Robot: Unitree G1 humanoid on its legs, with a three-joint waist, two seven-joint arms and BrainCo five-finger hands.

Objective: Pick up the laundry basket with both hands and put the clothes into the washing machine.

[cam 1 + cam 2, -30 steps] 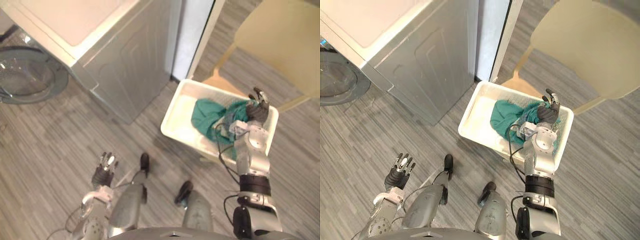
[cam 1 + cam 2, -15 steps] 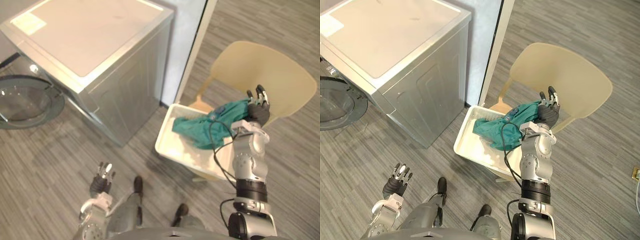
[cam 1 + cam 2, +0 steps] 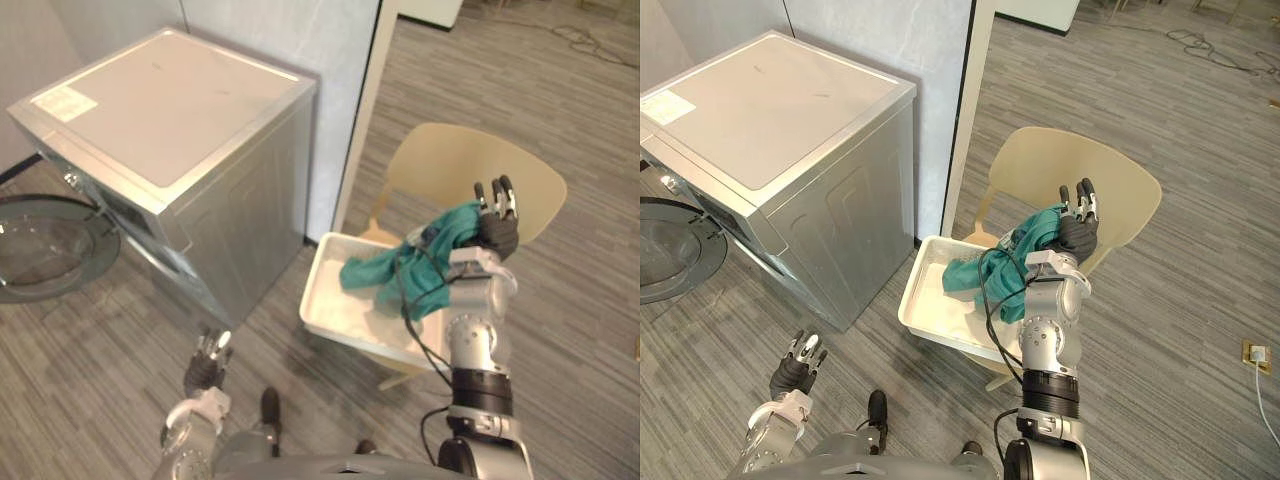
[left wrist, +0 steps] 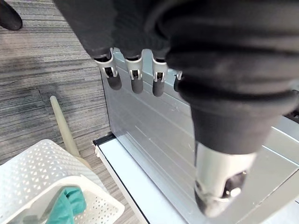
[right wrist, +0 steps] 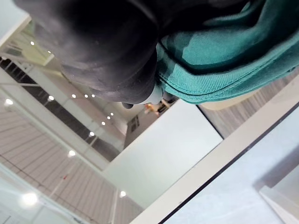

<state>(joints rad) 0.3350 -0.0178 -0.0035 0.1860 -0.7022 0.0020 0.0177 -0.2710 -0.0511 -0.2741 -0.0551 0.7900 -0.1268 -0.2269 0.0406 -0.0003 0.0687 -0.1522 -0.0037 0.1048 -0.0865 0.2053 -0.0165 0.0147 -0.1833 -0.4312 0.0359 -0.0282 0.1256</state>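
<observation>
The basket (image 3: 342,318) sat on the seat of a chair (image 3: 450,170), not yet lifted. Its long axis ran roughly from 10 to 4 o'clock in the head views. A green cloth (image 3: 395,270) hung down into the basket.

The right hand (image 3: 496,232) was raised over the basket's 3 o'clock end, fingers (image 3: 497,195) straight and pointing up. A fold of the cloth was gripped in this hand, which had drawn the cloth partly out of the basket. From this hand the basket lay at about 8 o'clock and below.

The left hand (image 3: 205,368) hung low at 8 o'clock of the basket, well apart from it, with relaxed fingers and nothing in it. Its wrist view looked past the fingers to the washer's side panel and the basket.

The washer (image 3: 170,110) stood at 10 o'clock of the basket, with its open door (image 3: 45,245) further out toward 9 o'clock.

The right hand was much the nearer. A two-handed lift would probably need the left hand brought to the basket's near left rim.
</observation>
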